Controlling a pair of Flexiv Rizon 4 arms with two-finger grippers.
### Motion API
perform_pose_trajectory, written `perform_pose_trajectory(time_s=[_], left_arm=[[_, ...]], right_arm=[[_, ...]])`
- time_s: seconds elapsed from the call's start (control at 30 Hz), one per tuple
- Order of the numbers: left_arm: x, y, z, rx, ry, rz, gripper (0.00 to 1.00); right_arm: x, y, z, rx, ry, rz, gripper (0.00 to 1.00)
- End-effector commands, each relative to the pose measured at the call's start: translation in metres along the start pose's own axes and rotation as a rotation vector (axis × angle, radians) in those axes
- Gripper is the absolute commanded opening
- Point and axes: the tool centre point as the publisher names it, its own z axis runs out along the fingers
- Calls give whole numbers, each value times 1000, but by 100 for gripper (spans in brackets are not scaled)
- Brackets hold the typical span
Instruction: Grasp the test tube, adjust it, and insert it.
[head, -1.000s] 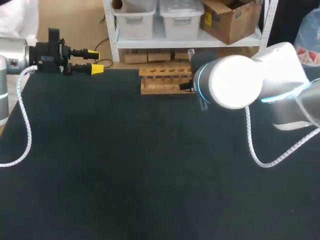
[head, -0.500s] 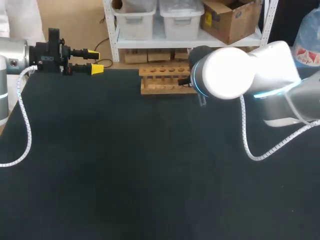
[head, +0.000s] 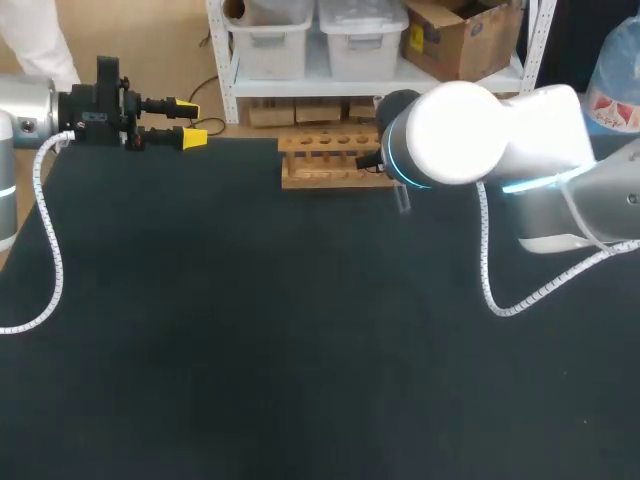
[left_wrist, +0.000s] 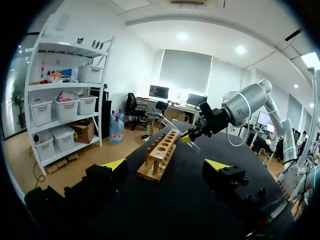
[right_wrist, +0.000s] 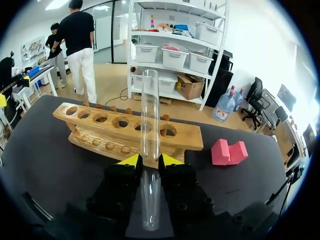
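Shows right pincer (right_wrist: 150, 161) gripping a clear test tube (right_wrist: 149, 115) near wooden rack (right_wrist: 125, 132) on dark worktop (head: 250, 330); left pincer (left_wrist: 166, 164) open, well apart.

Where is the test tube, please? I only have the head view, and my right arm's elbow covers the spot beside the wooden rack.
Observer: The right wrist view shows the right gripper shut on the test tube, which runs out ahead of the fingers toward the rack.
Operator: Is the tube upright?
Observer: No. In the left wrist view it is tilted, near the rack, and sits in no hole.
Operator: Is anything else near the rack?
Observer: A pink block lies on the table beside the rack.
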Motion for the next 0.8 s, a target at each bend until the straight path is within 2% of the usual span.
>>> perform_pose_trajectory(time_s=[0.03, 0.57, 0.8], left_arm=[[1, 0, 0, 0, -3, 3, 100], [1, 0, 0, 0, -3, 3, 100], [1, 0, 0, 0, -3, 3, 100]], right_arm=[[-2, 1, 6, -9, 20, -5, 0], [6, 5, 7, -50, 82, -8, 0], [1, 3, -6, -49, 85, -1, 0]])
